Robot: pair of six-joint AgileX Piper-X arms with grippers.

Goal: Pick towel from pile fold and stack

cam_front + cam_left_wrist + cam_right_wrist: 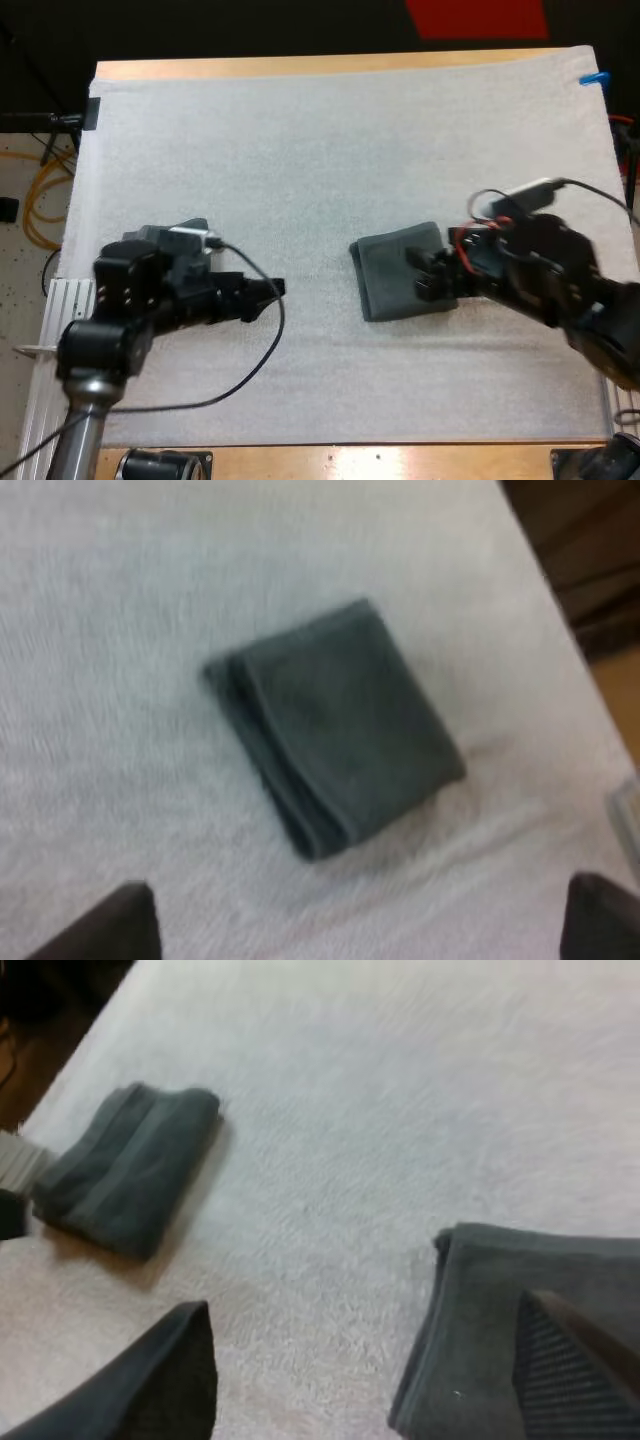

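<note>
A folded dark grey-green towel (395, 275) lies right of the mat's centre. My right gripper (425, 274) hangs over its right part, open. In the right wrist view that towel (520, 1360) lies partly under one of my fingers (570, 1370), with the gripper (362, 1300) spread wide at its edge. A second folded towel (130, 1170) rests farther off, near the mat's left side by my left arm. In the left wrist view a folded towel (335, 725) lies flat ahead of my left gripper (360, 885), which is open and clear of it.
The white mat (330, 150) covers most of the wooden table (300, 66). A metal rail (55, 300) runs along the table's left side. My left arm (170, 290) stands over the mat's left part. The far half of the mat is bare.
</note>
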